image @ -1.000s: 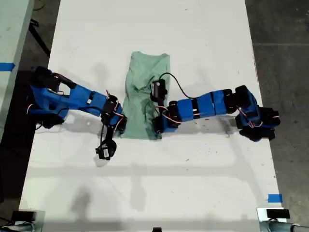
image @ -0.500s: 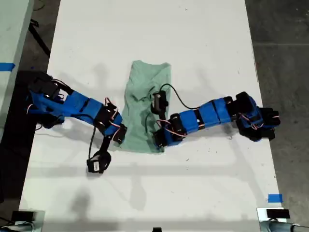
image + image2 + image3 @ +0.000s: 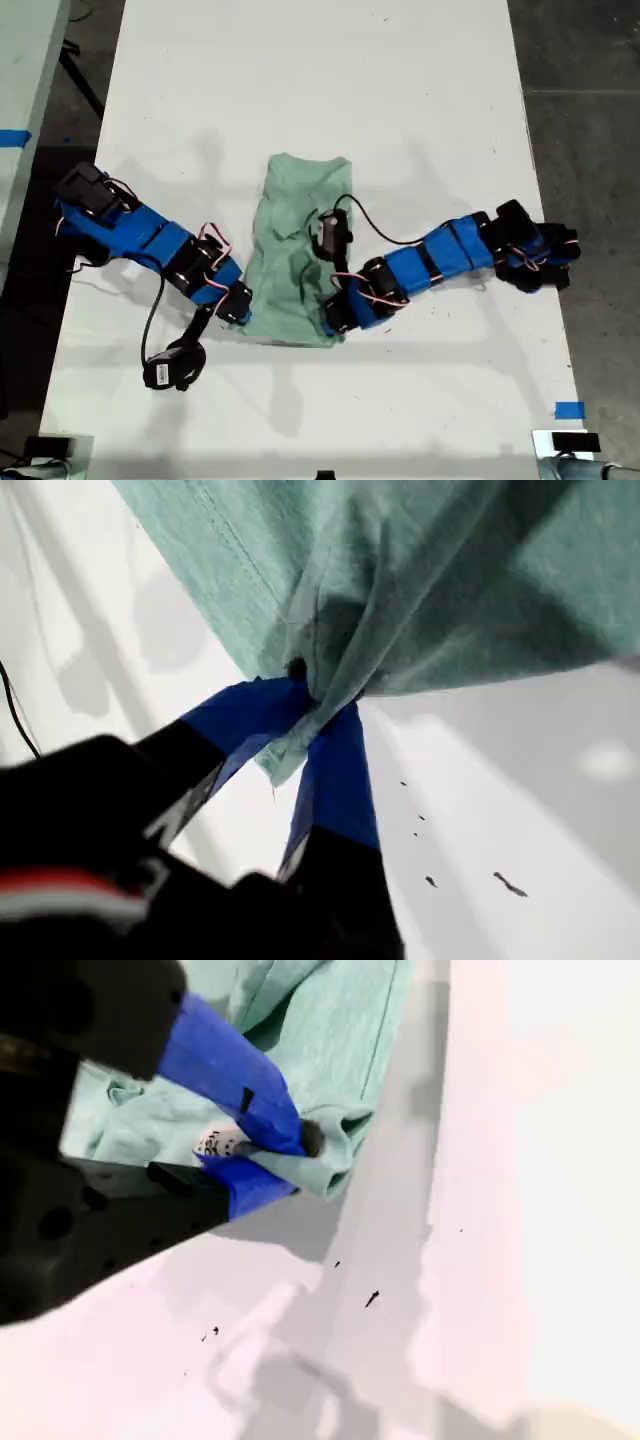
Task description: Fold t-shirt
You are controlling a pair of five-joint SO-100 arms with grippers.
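The pale mint-green t-shirt (image 3: 290, 250) lies in a narrow folded strip at the middle of the white table (image 3: 400, 80). My first gripper (image 3: 238, 308), on the arm at the exterior view's left, is shut on the shirt's near corner on that side. The first wrist view shows its blue fingertips (image 3: 330, 770) pinching a gathered fold of t-shirt (image 3: 450, 570). My second gripper (image 3: 333, 318), on the arm at the exterior view's right, is shut on the other near corner. In the second wrist view, second gripper (image 3: 300, 1150) clamps the hem of the t-shirt (image 3: 320, 1020).
Bare white table surrounds the shirt on all sides. Blue tape marks sit at the exterior view's lower right (image 3: 568, 410) and far left (image 3: 12, 137). Dark floor (image 3: 580, 100) borders the table along the exterior view's right.
Both grippers have moved toward the exterior view's bottom, pulling the shirt's near edge with them. The shirt now reaches lower and looks longer.
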